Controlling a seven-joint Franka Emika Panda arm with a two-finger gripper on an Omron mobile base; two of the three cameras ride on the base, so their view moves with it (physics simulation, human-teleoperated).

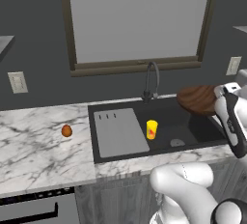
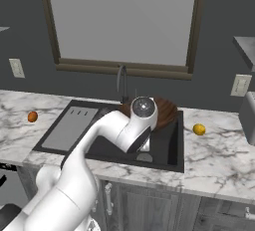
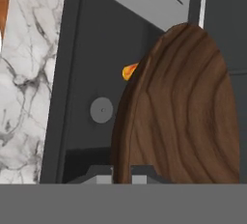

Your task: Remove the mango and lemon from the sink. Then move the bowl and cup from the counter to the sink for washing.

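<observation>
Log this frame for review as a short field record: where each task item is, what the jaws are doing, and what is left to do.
mango: on the counter, left of the sink
lemon: on the counter, right of the sink
cup: upright in the sink basin, beside the drainboard
bowl: held tilted over the sink's right side
gripper: jaws shut on the bowl's rim
left to do: set the bowl down in the sink

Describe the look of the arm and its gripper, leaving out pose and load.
The arm is glossy white, built of rounded tubular links with dark joints, one capped by a shiny grey disc. No cables show. The gripper ends in two small dark fingertips with pale faces.
</observation>
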